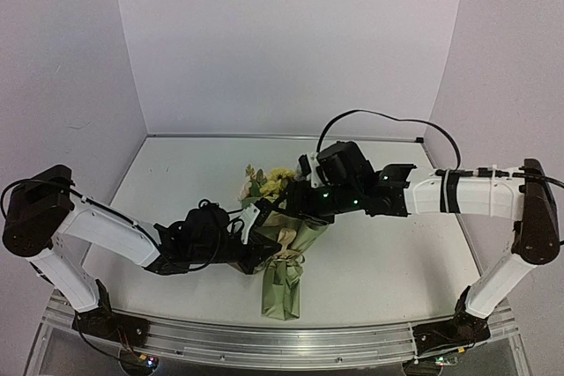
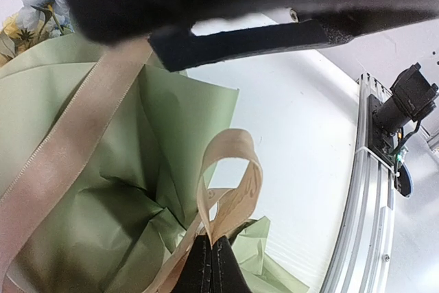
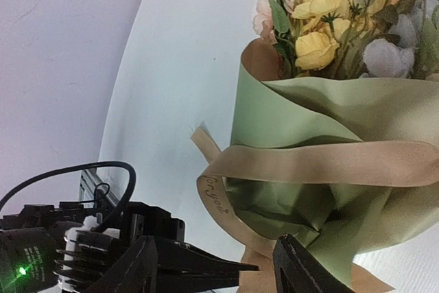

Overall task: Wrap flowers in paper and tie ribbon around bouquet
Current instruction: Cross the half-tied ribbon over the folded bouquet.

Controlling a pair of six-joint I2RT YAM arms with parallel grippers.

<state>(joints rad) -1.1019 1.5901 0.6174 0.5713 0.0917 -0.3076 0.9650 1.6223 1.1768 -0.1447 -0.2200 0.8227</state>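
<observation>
The bouquet lies mid-table, its flowers (image 1: 269,184) pointing to the back and the olive-green paper (image 1: 284,292) cone pointing to the near edge. The tan ribbon (image 1: 289,239) crosses the cone's waist. My left gripper (image 1: 264,251) sits at the cone's left side. In its wrist view that left gripper (image 2: 212,241) is shut on the ribbon (image 2: 233,183), which loops above the jaws over the paper (image 2: 103,190). My right gripper (image 3: 216,245) hovers over the waist, open, fingers (image 3: 302,269) apart, holding nothing. Ribbon (image 3: 322,162) bands the paper (image 3: 302,118) below the flowers (image 3: 322,25).
An aluminium rail (image 1: 264,341) runs along the table's near edge, with the arm bases on it. White walls close in the back and both sides. A black cable (image 1: 388,116) arcs over the right arm. The right arm's dark finger (image 2: 254,39) crosses the top of the left wrist view.
</observation>
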